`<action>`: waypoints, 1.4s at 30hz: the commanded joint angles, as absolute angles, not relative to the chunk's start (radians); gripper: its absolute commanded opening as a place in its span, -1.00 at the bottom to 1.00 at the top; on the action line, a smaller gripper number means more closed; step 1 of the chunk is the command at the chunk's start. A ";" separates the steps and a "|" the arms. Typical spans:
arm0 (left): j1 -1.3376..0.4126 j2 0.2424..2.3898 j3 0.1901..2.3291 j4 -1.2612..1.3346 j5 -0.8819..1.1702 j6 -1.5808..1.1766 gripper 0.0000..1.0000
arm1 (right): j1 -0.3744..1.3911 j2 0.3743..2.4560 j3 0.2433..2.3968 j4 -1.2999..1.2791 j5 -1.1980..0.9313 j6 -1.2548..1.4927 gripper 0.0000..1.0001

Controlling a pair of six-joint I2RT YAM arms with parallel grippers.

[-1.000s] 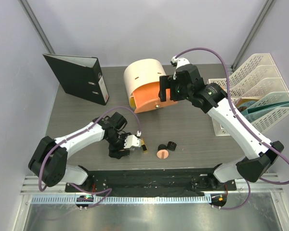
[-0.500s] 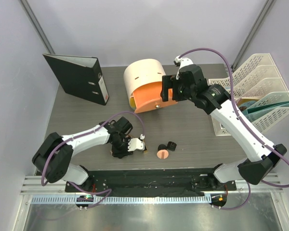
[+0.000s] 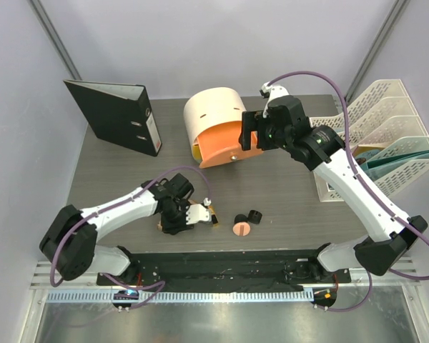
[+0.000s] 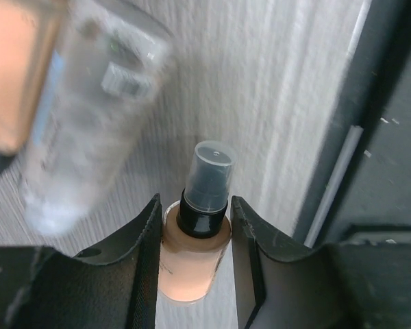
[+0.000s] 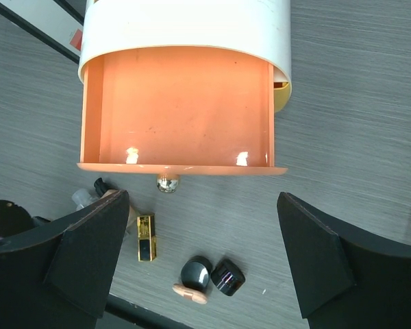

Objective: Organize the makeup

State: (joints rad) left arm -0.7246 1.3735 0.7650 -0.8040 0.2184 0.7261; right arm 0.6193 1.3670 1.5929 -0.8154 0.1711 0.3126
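My left gripper (image 3: 177,217) is low at the table's front left, and in the left wrist view (image 4: 195,226) it is shut on a peach bottle (image 4: 192,257) with a clear cap and a black collar. A clear tube (image 4: 89,116) lies just beyond it. A black-gold lipstick (image 3: 214,216), two small black jars (image 3: 255,215) and a round pink compact (image 3: 241,229) lie to its right. My right gripper (image 3: 247,134) is open and empty above the orange drawer (image 5: 178,103), which stands open and empty. The lipstick (image 5: 145,237), jars (image 5: 227,275) and compact (image 5: 189,295) also show in the right wrist view.
The cream cylindrical box (image 3: 211,107) stands at the back centre. A black binder (image 3: 118,114) stands at the back left. A white file rack (image 3: 386,136) stands at the right. The table's dark front edge (image 4: 370,137) is close to the left gripper.
The left wrist has turned and shifted slightly among the bottles near the front edge. The right arm has drifted slightly right above the drawer.
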 commanded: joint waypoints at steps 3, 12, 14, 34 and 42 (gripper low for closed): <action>-0.726 1.252 0.844 -0.968 0.224 0.689 -1.00 | 0.617 1.350 1.598 -0.772 0.147 0.310 0.89; -0.723 1.059 0.983 -0.835 0.181 0.617 -1.00 | 0.609 1.365 1.600 -0.759 0.158 0.314 0.89; -0.713 1.061 1.047 -0.776 0.164 0.615 -1.00 | 0.604 1.374 1.608 -0.758 0.158 0.319 0.89; -0.618 1.574 1.670 -0.480 0.305 0.641 -1.00 | 0.482 1.387 1.625 -0.745 0.114 0.334 0.89; -0.618 1.614 1.726 -0.515 0.371 0.612 -0.82 | 0.451 1.385 1.620 -0.756 0.087 0.319 0.89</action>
State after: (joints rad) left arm -0.6209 1.6474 1.6966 -0.5591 0.3077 0.6315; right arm 0.4637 1.4052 1.5951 -0.7795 0.1101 0.3309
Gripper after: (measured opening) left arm 0.386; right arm 0.944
